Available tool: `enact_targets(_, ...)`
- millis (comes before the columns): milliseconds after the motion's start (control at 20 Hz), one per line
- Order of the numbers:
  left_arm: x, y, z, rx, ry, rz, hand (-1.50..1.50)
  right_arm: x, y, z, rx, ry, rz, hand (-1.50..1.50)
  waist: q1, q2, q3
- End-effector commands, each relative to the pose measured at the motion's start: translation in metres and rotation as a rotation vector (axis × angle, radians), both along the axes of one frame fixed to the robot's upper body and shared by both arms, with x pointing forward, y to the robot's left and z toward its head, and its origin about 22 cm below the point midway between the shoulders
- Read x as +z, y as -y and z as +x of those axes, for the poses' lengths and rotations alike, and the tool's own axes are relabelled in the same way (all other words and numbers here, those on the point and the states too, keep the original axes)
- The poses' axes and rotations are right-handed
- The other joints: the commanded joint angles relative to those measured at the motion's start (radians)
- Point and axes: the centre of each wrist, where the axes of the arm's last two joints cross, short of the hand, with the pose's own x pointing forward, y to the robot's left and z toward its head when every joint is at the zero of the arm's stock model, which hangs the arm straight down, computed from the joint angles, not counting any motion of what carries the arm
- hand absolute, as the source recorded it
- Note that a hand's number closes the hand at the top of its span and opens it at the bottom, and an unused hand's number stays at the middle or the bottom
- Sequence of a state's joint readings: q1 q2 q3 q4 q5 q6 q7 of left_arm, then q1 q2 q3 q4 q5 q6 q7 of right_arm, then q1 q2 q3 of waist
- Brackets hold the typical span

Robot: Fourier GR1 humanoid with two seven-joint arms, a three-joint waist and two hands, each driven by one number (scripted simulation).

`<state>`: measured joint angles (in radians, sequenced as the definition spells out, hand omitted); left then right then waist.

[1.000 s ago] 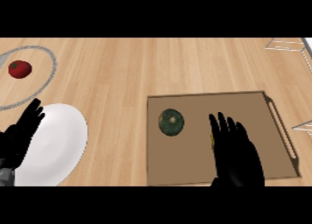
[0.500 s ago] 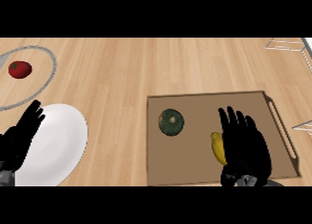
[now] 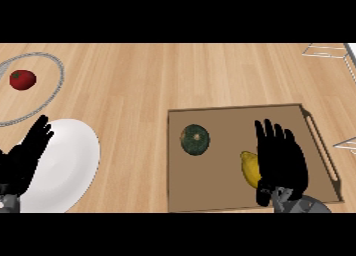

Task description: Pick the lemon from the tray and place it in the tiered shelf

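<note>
In the head view, a pale wooden counter (image 3: 137,85) fills the frame, and a brown tray (image 3: 225,120) with a slot handle along its right wall sits at the lower right. The lemon (image 3: 247,169) lies on the tray floor toward the near edge, yellow and elongated, with its right side hidden under the right hand (image 3: 283,161). That hand comes in from the lower edge over the tray, palm down and fingers straight and spread, curled round nothing. Whether it touches the lemon cannot be told. To the left of the lemon, and apart from it, a dark green round fruit (image 3: 196,139) with a paler spot at its middle rests on the tray. The left hand (image 3: 22,160) shows at the lower left edge with fingers straight and pointing up, holding nothing, and it overlaps the left side of a white plate (image 3: 66,165) that stands on the counter left of the tray. Farther back at the upper left is a round wire-mesh basket with a grey rim, and a red round fruit (image 3: 22,80) sits in it. Thin pale wire parts of the tiered shelf (image 3: 327,49) show at the upper right corner and again at the right edge beside the tray.
</note>
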<state>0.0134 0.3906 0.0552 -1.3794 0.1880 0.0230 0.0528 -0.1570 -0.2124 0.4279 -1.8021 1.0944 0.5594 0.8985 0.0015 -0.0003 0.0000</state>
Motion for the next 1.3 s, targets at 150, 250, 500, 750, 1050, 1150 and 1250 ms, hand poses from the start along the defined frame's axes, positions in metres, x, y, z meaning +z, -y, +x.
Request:
enact_targets(150, -0.002, 0.007, -0.012, -0.012, -0.01, 0.005, 0.0, -0.032, 0.001, 0.01, -0.032, -0.014, -0.01, -1.5, 0.003, 0.0, 0.0)
enact_targets(250, 0.008, -0.015, -0.009, 0.01, 0.001, 0.011, 0.0, -0.03, -0.017, 0.0, -0.034, -0.03, -0.01, -1.5, 0.002, 0.0, 0.0)
enact_targets(500, 0.016, 0.003, 0.004, 0.005, -0.008, 0.006, 0.0, -0.032, 0.001, 0.005, -0.062, -0.037, 0.056, 1.5, 0.0, 0.0, 0.0)
enact_targets(750, 0.003, -0.009, 0.003, -0.004, 0.008, 0.001, 0.0, -0.042, -0.002, 0.002, 0.018, -0.029, 0.001, 1.5, -0.001, 0.0, 0.0)
enact_targets(1050, 0.015, -0.007, 0.002, -0.003, -0.018, 0.01, 0.0, -0.023, 0.011, 0.004, 0.042, 0.057, -0.046, 1.5, 0.0, -0.001, 0.0)
enact_targets(1150, 0.01, 0.008, 0.001, 0.006, -0.009, 0.016, 0.0, -0.019, 0.0, -0.002, 0.056, 0.124, -0.036, 1.5, 0.0, -0.001, 0.0)
enact_targets(1250, 0.004, 0.002, -0.001, 0.004, 0.007, 0.019, 0.0, -0.005, -0.001, -0.017, 0.066, 0.157, -0.031, 1.5, -0.003, -0.001, 0.0)
